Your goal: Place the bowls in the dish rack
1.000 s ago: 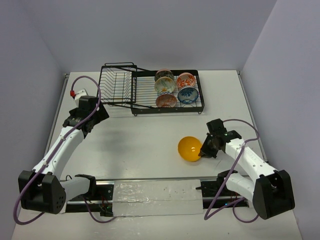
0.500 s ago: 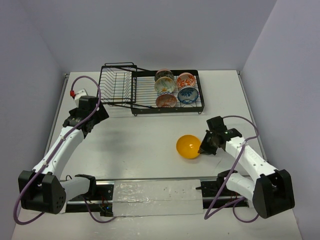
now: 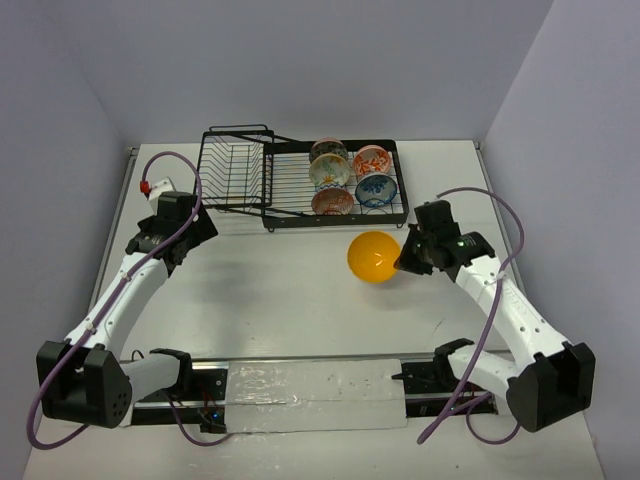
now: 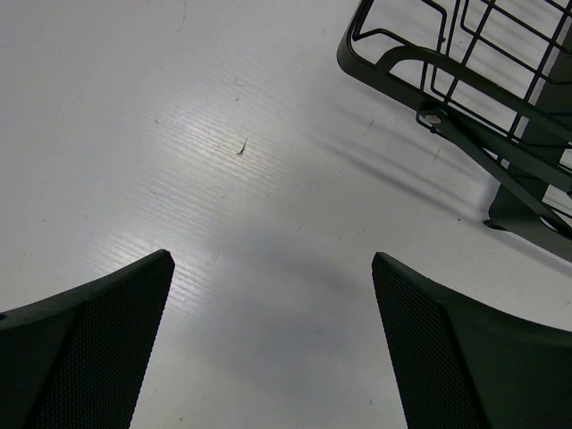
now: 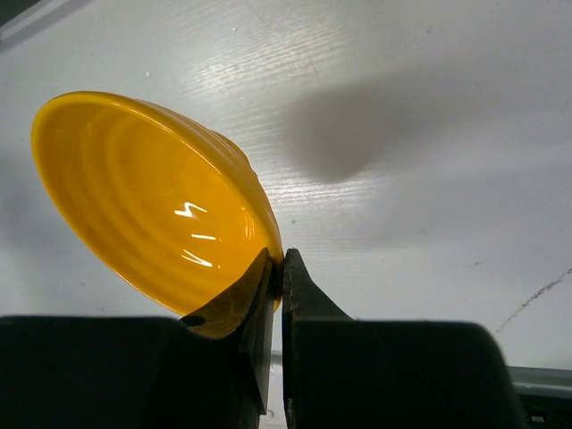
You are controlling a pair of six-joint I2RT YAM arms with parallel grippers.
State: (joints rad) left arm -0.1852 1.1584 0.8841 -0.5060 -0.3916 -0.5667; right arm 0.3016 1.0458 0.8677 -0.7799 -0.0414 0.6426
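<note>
My right gripper [image 3: 404,262] [image 5: 279,259] is shut on the rim of a plain orange-yellow bowl [image 3: 373,256] [image 5: 152,197]. It holds the bowl tilted above the table, just in front of the right end of the black wire dish rack [image 3: 403,190]. Several patterned bowls [image 3: 329,172] stand on edge in the rack's right half. The tilted basket section [image 3: 235,165] at the left end holds nothing. Left of the rack, my left gripper [image 3: 192,222] [image 4: 273,259] is open over bare table, with a corner of the dish rack [image 4: 447,89] ahead of it.
The bowl's shadow [image 5: 349,134] falls on the white table [image 3: 280,290] below it. Purple cables [image 3: 470,195] loop off both arms. Walls close in the table at the back and on both sides. A mounting rail [image 3: 300,385] runs along the near edge.
My right gripper has lifted the orange-yellow bowl off the table and carried it away from me, toward the rack's front right. The left arm has not moved.
</note>
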